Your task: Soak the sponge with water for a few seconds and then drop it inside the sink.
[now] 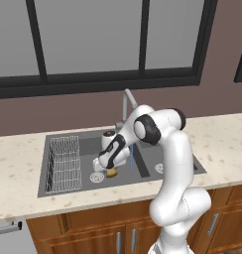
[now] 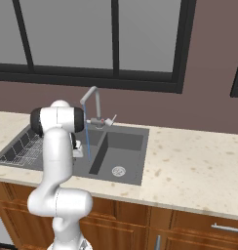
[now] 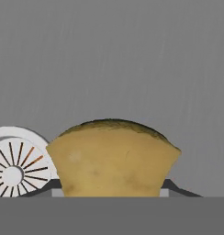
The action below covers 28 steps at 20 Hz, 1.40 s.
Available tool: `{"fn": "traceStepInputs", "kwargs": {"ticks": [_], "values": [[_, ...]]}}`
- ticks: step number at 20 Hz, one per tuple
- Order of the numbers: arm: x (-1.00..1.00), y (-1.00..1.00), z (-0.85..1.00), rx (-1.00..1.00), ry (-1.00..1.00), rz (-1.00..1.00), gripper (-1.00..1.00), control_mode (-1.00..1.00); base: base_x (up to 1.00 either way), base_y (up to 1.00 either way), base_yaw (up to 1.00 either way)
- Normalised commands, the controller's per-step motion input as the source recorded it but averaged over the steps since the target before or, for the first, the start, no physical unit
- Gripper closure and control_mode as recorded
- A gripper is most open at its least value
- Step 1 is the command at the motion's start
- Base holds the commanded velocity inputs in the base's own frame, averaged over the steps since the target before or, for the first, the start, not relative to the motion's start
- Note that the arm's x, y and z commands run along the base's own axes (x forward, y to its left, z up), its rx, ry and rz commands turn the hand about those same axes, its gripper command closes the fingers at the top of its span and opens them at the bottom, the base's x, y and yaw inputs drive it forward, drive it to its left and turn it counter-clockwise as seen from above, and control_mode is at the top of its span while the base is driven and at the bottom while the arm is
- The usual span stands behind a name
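My gripper (image 1: 108, 167) reaches down into the left basin of the dark grey sink (image 1: 90, 144) and is shut on the yellow-brown sponge (image 1: 112, 172). In the hand view the sponge (image 3: 111, 158) bulges out of the gripper (image 3: 111, 189), just above the basin floor and beside the round silver drain (image 3: 15, 166). The thin pale-blue water (image 1: 132, 158) falls from the faucet (image 1: 127, 101) a little to the right of the sponge, apart from it. From the right base view the water (image 2: 87, 141) runs down next to my arm.
A wire rack (image 1: 63, 163) fills the left end of the sink. The right basin (image 2: 126, 144) has its own drain (image 2: 118, 171). Speckled counter (image 1: 217, 144) surrounds the sink, with a window wall behind and wooden cabinets below.
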Motion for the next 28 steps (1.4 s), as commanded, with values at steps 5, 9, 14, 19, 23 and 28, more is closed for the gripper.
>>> {"fn": "traceStepInputs", "kwargs": {"ticks": [5, 9, 14, 19, 23, 28], "values": [[0.00, 0.00, -0.03, 0.00, 0.00, 0.00, 1.00, -1.00, 0.00, 0.00, 0.00], [0.00, 0.00, 0.00, 0.00, 0.00, 0.00, 1.00, -1.00, 0.00, 0.00, 0.00], [0.00, 0.00, 0.00, 0.00, 0.00, 0.00, -1.00, -1.00, 0.00, 0.00, 0.00], [0.00, 0.00, 0.00, 0.00, 0.00, 0.00, -1.00, -1.00, 0.00, 0.00, 0.00], [0.00, 0.00, 0.01, 0.00, 0.00, 0.00, -1.00, -1.00, 0.00, 0.00, 0.00], [-0.22, 0.00, 0.40, -0.01, -0.05, 0.00, -1.00, -1.00, 0.00, 0.00, 0.00]]}}
